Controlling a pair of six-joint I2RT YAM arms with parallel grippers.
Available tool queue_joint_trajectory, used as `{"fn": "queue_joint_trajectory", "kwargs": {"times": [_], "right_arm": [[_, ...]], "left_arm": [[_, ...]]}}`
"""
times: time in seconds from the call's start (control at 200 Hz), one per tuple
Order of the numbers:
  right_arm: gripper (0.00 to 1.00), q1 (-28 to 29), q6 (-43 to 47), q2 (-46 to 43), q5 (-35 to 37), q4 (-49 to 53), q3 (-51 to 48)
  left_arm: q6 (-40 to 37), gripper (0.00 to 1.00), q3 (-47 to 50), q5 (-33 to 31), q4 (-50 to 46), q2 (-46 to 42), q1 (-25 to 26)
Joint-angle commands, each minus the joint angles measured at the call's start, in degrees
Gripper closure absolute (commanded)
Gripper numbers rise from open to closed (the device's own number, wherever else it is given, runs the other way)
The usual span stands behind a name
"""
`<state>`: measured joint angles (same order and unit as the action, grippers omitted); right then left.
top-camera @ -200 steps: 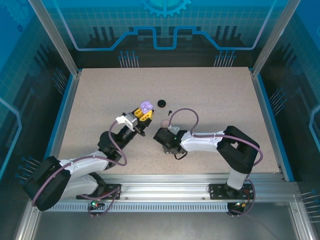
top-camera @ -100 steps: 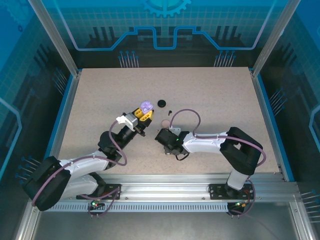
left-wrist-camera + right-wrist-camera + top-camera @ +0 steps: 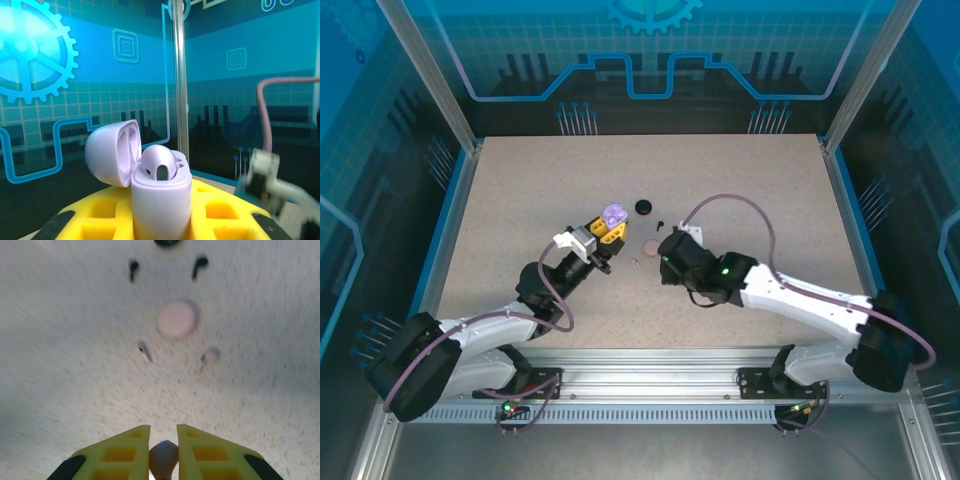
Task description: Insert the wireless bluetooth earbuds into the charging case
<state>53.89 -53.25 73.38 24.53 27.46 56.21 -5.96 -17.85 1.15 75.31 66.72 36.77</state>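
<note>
Earbuds, I count six: two black earbuds [image 3: 133, 269] [image 3: 199, 266] and two pink earbuds [image 3: 144, 351] [image 3: 210, 356] loose on table [image 3: 770, 200]. One lilac earbud [image 3: 159, 162] sits in the open lilac case [image 3: 160, 200], which the left gripper [image 3: 605, 229] clamps. Right gripper [image 3: 163, 437] pinches the second lilac earbud [image 3: 164, 456].

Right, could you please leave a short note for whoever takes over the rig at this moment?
Left gripper: shut on the open lilac case, held upright. One lilac earbud appears seated in it.
Right gripper: shut on the second lilac earbud, raised over the table.
On the table: pink case with two pink earbuds beside it; black case with two black earbuds near it.
Done: one lilac earbud in.
Left: seat the held one, then the pink and black pairs.
</note>
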Motion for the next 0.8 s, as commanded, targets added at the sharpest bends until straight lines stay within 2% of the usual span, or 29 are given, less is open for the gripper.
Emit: {"fn": "queue_joint_trajectory", "kwargs": {"times": [0.0, 0.135, 0.35, 0.795], "right_arm": [[0.82, -2.0, 5.8, -4.8, 1.1, 0.8, 5.1], [0.82, -3.1, 11.3, -7.4, 0.7, 0.7, 12.1], [0.82, -3.0, 18.4, -6.7, -2.3, -4.3, 19.9], [0.82, 1.9, 25.3, -4.3, -3.6, -25.2, 13.0]], "left_arm": [[-0.1, 1.0, -1.8, 2.6, 1.8, 0.9, 0.6], [-0.4, 1.0, -2.0, 4.5, 3.5, 2.8, 0.7], [0.3, 1.0, -3.4, 6.4, 3.6, 5.3, 1.1], [1.4, 1.0, -5.9, 6.4, 1.4, 5.9, 2.0]]}}
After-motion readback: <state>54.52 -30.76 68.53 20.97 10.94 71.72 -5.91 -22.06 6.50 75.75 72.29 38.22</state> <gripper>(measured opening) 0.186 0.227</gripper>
